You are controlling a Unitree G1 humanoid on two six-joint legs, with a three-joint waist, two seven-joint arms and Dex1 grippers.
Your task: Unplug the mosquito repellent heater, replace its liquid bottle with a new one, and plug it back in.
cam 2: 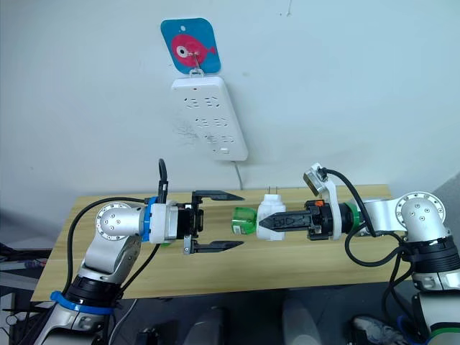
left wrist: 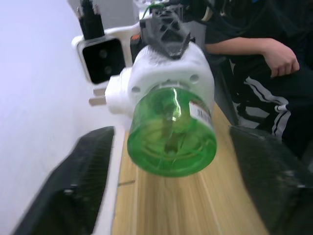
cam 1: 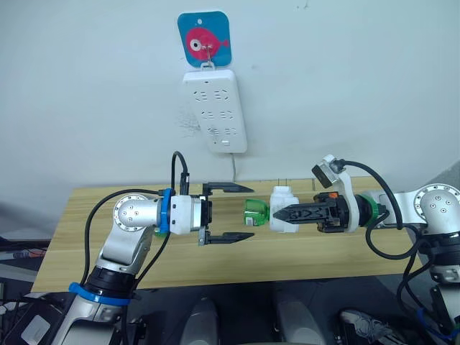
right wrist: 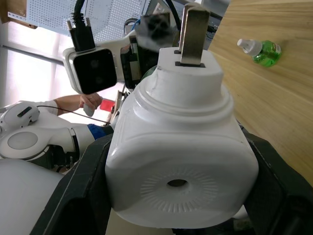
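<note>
My right gripper is shut on the mosquito repellent heater, a small white unit held in the air above the table. Its two prongs point up and back toward the wall, and its vent hole faces the right wrist camera. A green liquid bottle sticks out of the heater toward my left arm. My left gripper is open, one finger on the wall side and one on the near side of the bottle's end, without touching it. The left wrist view looks straight at the bottle's base.
A white power strip hangs on the wall from a blue fish hook, its sockets unoccupied. A spare green bottle stands on the wooden table. A seated person's arm shows beyond the table's end.
</note>
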